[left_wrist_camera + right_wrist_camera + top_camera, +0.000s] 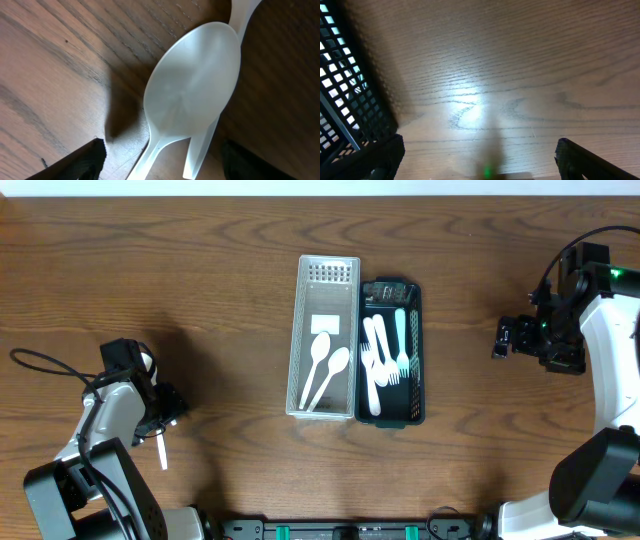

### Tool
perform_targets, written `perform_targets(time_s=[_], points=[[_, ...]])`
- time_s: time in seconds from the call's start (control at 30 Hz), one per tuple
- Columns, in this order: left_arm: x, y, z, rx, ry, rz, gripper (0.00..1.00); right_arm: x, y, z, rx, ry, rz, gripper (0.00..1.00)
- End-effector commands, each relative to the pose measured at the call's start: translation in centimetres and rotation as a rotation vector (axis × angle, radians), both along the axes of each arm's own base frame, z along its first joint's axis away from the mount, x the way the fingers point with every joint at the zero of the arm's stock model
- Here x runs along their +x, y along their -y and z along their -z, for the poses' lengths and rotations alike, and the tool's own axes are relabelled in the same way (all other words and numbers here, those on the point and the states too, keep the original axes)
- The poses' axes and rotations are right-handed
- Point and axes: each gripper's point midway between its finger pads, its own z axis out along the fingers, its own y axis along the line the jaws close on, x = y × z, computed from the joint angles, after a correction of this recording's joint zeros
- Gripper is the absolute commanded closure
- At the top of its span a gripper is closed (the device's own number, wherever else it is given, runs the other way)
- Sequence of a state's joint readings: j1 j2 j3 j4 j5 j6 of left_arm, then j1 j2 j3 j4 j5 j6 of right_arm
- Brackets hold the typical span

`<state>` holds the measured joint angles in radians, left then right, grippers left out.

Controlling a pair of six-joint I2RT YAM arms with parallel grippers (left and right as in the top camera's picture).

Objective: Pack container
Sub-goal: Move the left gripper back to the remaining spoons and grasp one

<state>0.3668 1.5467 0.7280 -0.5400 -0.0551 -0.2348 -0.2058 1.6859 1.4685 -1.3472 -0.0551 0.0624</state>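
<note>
Clear tray (327,340) and black basket (392,352) are set side by side, touching, in the middle of a brown wooden table (200,270). The tray is on the left. Both are laid with their long sides running far to near.

The left claw (172,412) is seen low over the table, well to the left of the tray. Its fingers are held wide apart and nothing is gripped. The right claw (500,340) is seen to the right of the basket, also wide open and empty.

Two white spoons (325,370) are laid in the tray, bowls toward the far side, handles slanted near and left. White forks (378,365) and one pale blue piece (400,340) are laid lengthwise in the basket.

A loose white spoon (192,85) is seen on the wood between the left fingers, not touched by them.
</note>
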Motion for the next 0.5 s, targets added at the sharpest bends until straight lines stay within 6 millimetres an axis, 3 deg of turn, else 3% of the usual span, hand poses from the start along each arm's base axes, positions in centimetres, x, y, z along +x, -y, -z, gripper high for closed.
perform_targets(time_s=[0.0,0.47], points=[[-0.72,0.82,0.8,-0.044,-0.021,0.004,0.21,-0.13,0.19,0.18,-0.005,-0.006,-0.012,0.01],[-1.13,0.12,-0.13,-0.042,-0.004,0.018,0.21,0.01,0.22,0.18,-0.007,0.001,-0.038,0.01]])
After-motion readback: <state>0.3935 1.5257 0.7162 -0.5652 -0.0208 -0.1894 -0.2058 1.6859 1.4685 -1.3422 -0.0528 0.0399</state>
